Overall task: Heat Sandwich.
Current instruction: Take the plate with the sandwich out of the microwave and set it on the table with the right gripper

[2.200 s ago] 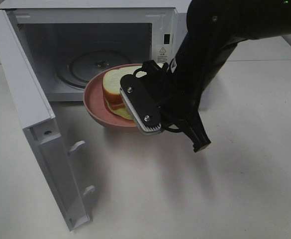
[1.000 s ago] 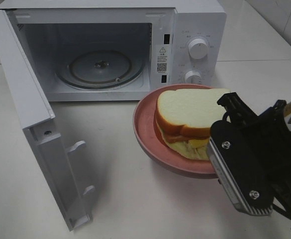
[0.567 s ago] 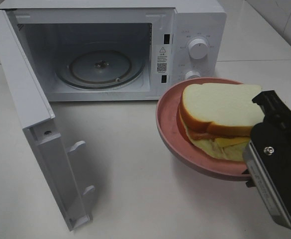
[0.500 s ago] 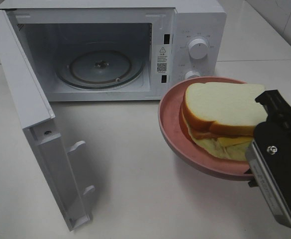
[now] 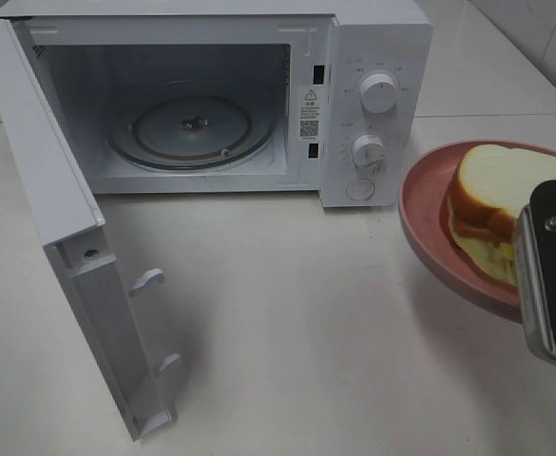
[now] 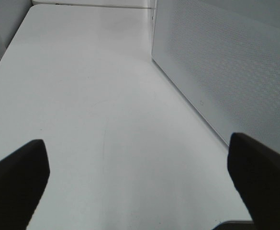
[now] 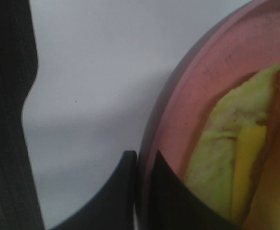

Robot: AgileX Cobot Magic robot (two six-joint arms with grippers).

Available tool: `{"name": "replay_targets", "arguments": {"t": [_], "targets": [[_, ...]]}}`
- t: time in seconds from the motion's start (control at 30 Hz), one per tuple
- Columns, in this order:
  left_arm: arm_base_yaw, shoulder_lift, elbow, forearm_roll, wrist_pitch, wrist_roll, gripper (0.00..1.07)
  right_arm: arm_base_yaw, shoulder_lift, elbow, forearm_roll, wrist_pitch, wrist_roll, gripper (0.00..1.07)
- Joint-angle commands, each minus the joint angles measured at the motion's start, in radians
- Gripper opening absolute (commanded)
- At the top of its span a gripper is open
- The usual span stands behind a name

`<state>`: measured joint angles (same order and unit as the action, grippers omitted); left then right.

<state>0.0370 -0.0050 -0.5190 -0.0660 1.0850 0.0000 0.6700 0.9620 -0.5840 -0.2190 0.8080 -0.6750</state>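
The sandwich (image 5: 502, 204), white bread with tan crust and yellow and orange filling, lies on a round pink plate (image 5: 431, 236) held above the table at the right edge of the high view. My right gripper (image 5: 549, 290) is shut on the plate's rim there. In the right wrist view its fingertips (image 7: 140, 170) pinch the pink rim (image 7: 175, 124), with the yellow filling (image 7: 235, 158) just inside. My left gripper (image 6: 135, 177) is open, its dark fingers (image 6: 15, 175) spread wide over bare table beside the microwave's perforated door.
The white microwave (image 5: 220, 95) stands at the back with its door (image 5: 64, 237) swung open toward the front left. Its glass turntable (image 5: 190, 128) carries nothing. The control knobs (image 5: 380, 95) face front, close to the plate. White table (image 5: 287, 342) spreads in front.
My right gripper has carried the plate and sandwich rightward and away from the microwave opening, from mid-table to the right edge of the view. The left gripper stays as it was.
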Motion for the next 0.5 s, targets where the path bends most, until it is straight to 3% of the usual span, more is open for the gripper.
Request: {"name": "replay_targets", "arguments": {"t": [0.03, 0.23, 0.5], "targets": [[-0.004, -0.016, 0.002, 0.0, -0.015, 0.0, 0.96, -0.004, -0.009, -0.002, -0.065, 0.007, 0.148, 0.04], [-0.004, -0.016, 0.002, 0.0, -0.015, 0.0, 0.96, -0.004, -0.009, -0.002, -0.124, 0.056, 0.371, 0.04], [-0.004, -0.016, 0.002, 0.0, -0.015, 0.0, 0.96, -0.004, -0.009, -0.002, -0.154, 0.129, 0.472, 0.04]]}}
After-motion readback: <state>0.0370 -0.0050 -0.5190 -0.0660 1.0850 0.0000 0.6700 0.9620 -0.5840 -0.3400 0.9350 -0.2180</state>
